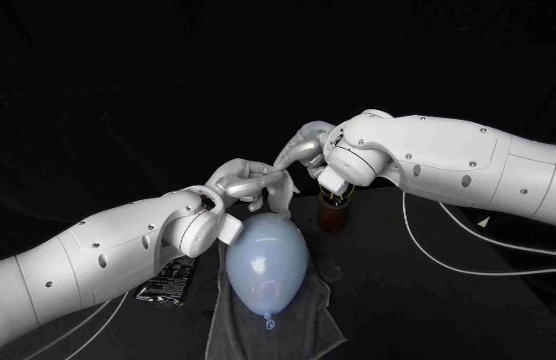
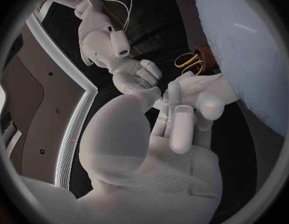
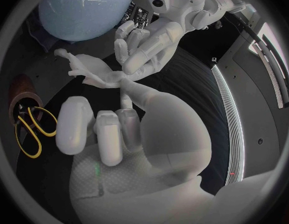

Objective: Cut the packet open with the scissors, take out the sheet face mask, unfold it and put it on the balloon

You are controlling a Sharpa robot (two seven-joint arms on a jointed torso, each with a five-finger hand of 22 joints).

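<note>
A pale blue balloon (image 1: pixel 269 262) lies on a grey cloth (image 1: pixel 290 328) at the table's front. Just above its far end my left hand (image 1: pixel 247 180) and right hand (image 1: pixel 304 148) meet, both pinching a folded white sheet mask (image 1: pixel 280 202) that hangs down between them. The right wrist view has the mask (image 3: pixel 91 72) crumpled and still folded, the left hand (image 3: pixel 144 40) gripping one side, the balloon (image 3: pixel 85 10) beyond. In the left wrist view the mask (image 2: pixel 203 87) sits behind my fingers, with the right hand (image 2: pixel 135 77) touching it. Yellow-handled scissors (image 3: pixel 31 129) stand in a brown cup (image 1: pixel 333 214).
The dark opened packet (image 1: pixel 168 280) lies on the table under my left forearm, left of the cloth. The brown cup stands just right of the balloon's far end, below my right wrist. White cables (image 1: pixel 464 239) trail over the table on the right.
</note>
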